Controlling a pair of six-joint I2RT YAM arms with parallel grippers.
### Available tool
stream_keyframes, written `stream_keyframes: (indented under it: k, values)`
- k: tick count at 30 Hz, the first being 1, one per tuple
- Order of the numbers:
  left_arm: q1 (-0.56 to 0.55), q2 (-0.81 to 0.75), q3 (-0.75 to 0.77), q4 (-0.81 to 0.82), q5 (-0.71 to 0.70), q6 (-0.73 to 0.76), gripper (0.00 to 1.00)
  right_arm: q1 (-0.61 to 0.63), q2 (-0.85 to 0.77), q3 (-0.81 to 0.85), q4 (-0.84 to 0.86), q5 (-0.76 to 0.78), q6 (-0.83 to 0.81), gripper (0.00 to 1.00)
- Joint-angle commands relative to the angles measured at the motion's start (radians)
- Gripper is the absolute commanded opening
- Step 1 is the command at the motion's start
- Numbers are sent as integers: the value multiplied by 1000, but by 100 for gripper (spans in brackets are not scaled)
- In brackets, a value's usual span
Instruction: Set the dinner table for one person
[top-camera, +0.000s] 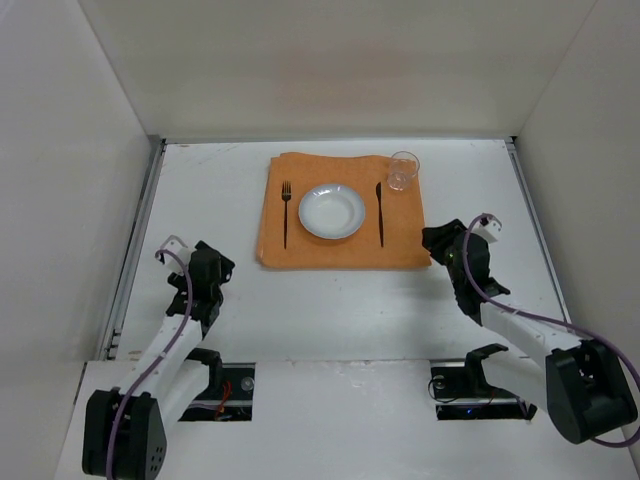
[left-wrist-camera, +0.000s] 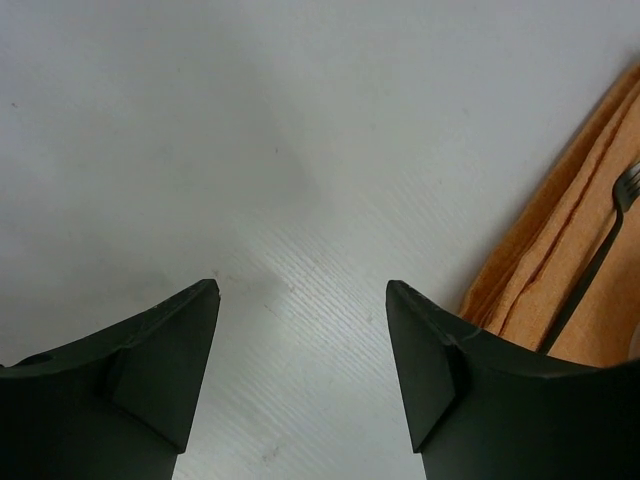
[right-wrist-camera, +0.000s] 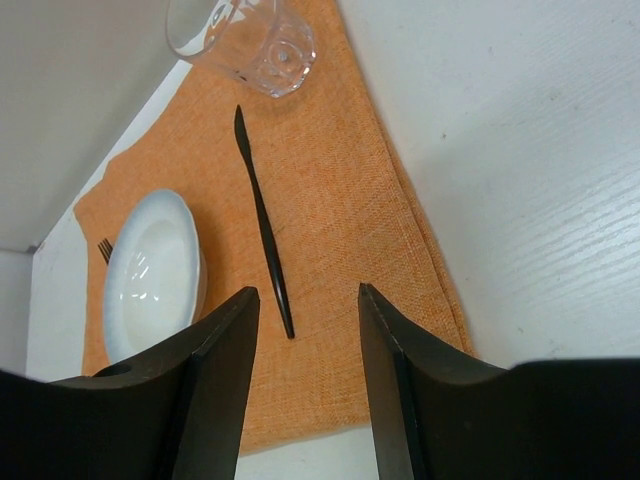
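On the white dinner table (top-camera: 330, 300) lies an orange cloth mat (top-camera: 310, 250). A white plate (top-camera: 332, 211) sits at its middle, a black fork (top-camera: 286, 210) to the left and a black knife (top-camera: 380, 212) to the right. A clear glass (top-camera: 403, 171) stands at the mat's far right corner. My left gripper (top-camera: 215, 268) is open over bare table, left of the mat (left-wrist-camera: 560, 270), with the fork (left-wrist-camera: 600, 260) at the edge of its view. My right gripper (top-camera: 437, 242) is open just off the mat's near right corner, empty, looking at the knife (right-wrist-camera: 263, 225), plate (right-wrist-camera: 150, 275) and glass (right-wrist-camera: 245, 40).
White panels wall the table on the left, back and right. Metal rails (top-camera: 135, 250) run along both sides. The arm bases and their cables sit at the near edge.
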Motion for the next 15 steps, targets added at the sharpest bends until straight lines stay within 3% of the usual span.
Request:
stream_keyframes:
  k: [1,15]
  values:
    - [-22,21,26,15,8,-31,66,0,21,15,62,14,3,51]
    - [-79,106,55,55,8,-22,65,6,57,32,79,-31,-5,51]
